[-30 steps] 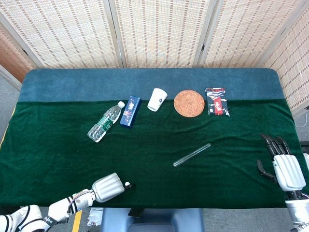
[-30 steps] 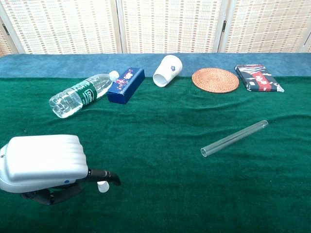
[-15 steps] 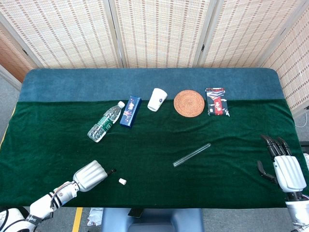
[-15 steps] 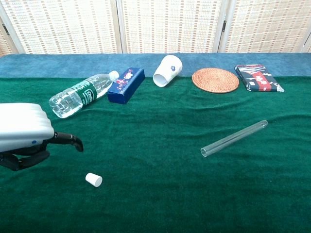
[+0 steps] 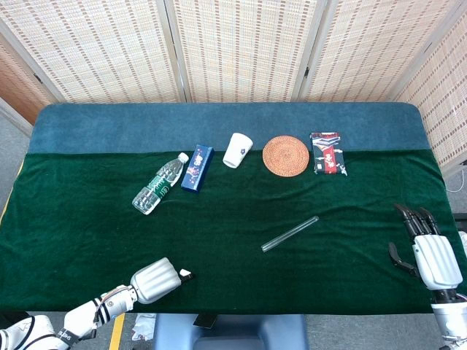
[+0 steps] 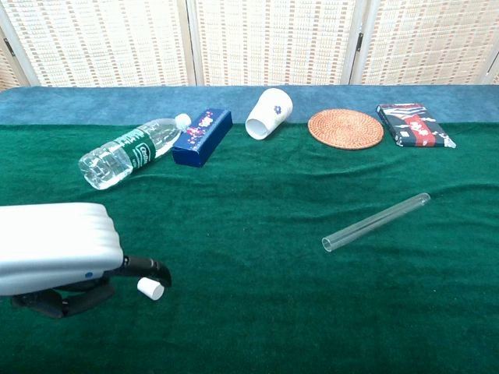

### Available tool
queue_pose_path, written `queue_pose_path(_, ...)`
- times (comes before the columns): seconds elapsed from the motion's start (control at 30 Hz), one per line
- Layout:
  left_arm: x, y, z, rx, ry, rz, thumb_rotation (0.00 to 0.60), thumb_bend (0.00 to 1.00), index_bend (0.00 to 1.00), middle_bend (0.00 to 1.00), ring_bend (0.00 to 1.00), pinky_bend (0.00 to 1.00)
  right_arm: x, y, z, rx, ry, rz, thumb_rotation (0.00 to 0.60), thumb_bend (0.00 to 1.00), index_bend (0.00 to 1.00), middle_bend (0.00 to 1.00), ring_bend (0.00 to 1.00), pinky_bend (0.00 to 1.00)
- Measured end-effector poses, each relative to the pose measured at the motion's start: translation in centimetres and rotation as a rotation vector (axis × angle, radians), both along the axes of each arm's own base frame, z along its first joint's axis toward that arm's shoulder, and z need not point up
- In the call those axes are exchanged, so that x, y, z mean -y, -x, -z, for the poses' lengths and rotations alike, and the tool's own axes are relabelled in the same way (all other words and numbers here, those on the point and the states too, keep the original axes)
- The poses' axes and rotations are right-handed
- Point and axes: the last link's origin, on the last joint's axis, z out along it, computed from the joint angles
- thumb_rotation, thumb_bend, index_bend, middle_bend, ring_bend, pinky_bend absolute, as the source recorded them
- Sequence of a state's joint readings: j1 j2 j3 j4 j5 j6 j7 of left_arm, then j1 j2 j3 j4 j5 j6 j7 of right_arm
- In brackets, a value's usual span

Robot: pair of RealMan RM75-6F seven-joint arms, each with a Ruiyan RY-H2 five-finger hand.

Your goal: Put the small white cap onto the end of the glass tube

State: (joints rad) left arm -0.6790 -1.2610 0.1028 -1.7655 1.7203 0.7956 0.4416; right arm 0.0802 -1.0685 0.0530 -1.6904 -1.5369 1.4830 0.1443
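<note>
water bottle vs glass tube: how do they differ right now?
The water bottle is fat, with a green label and white cap; the glass tube is thin, bare and open at its near end. The bottle lies at the left beside the blue box; the tube lies right of centre, alone. Both are clear and lie on their sides on the green cloth.

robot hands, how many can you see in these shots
2. The left hand is at the near left table edge, fingertips right by the small white cap. The right hand hovers at the far right edge, seen only in the head view.
</note>
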Motion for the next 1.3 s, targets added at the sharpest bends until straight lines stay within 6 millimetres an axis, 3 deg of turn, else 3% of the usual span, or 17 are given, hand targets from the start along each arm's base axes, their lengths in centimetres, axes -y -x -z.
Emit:
queue_pose_path(0.5, -0.1, 0.4, 1.3, -0.024, 0.016, -0.035, 0.600, 0.74, 0.22, 0.99, 0.86, 0.80, 0.0, 0.4, 0.0, 0.005, -0.003, 0.005, 0.600, 0.55, 0.04, 0.14, 0.13, 0.05)
queue_pose_path(0.97, -0.7, 2.3, -1.2, -0.036, -0.039, -0.117, 0.600, 0.74, 0.22, 0.99, 0.86, 0.80, 0.1, 0.3, -0.1, 0.010, 0.004, 0.000, 0.600, 0.55, 0.04, 0.14, 0.13, 0.05)
queue_pose_path(1.3, -0.5, 2.9, -2.0, -0.047, -0.048, -0.136, 0.600, 0.74, 0.23, 0.99, 0.86, 0.80, 0.1, 0.2, -0.1, 0.010, 0.004, -0.004, 0.600, 0.55, 0.04, 0.14, 0.13, 0.05)
